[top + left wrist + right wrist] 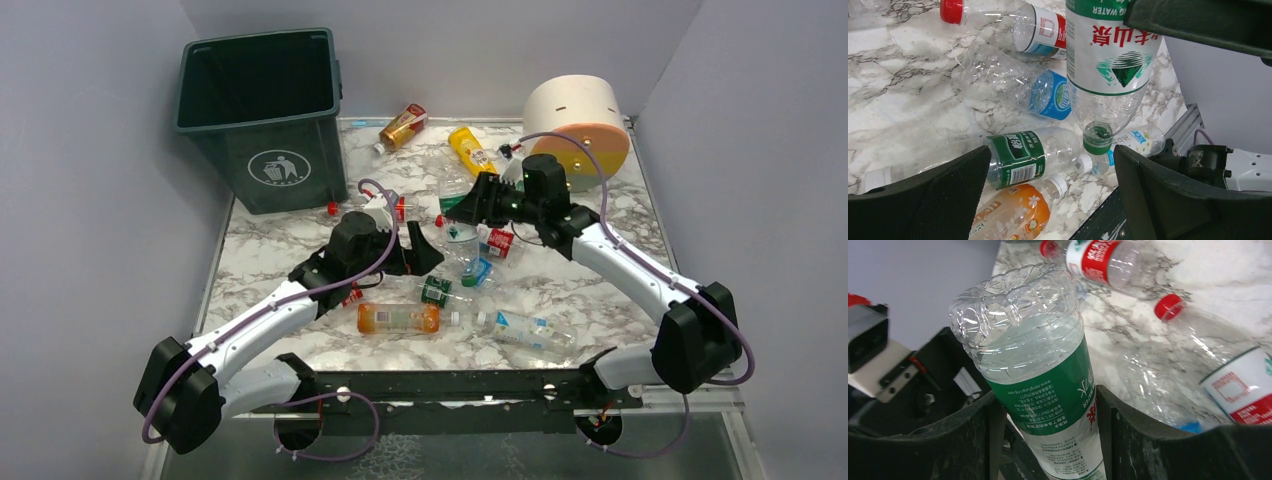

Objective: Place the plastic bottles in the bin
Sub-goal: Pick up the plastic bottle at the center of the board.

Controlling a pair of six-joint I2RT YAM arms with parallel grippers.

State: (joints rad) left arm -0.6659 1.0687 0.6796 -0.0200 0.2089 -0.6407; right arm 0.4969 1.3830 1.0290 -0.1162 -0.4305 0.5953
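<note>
Now we pinch the green-label bottle (1048,385), likely light, thin and crushable, mid-label in our right gripper (1045,440); left gripper (1050,165) spread

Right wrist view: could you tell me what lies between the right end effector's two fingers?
A clear green-labelled bottle is gripped there, base outward, shown in the right wrist view.

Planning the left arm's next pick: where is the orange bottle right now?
Top view: the orange bottle lies on its side at the table's near edge, just right of the left arm, a clear bottle to its right.
</note>
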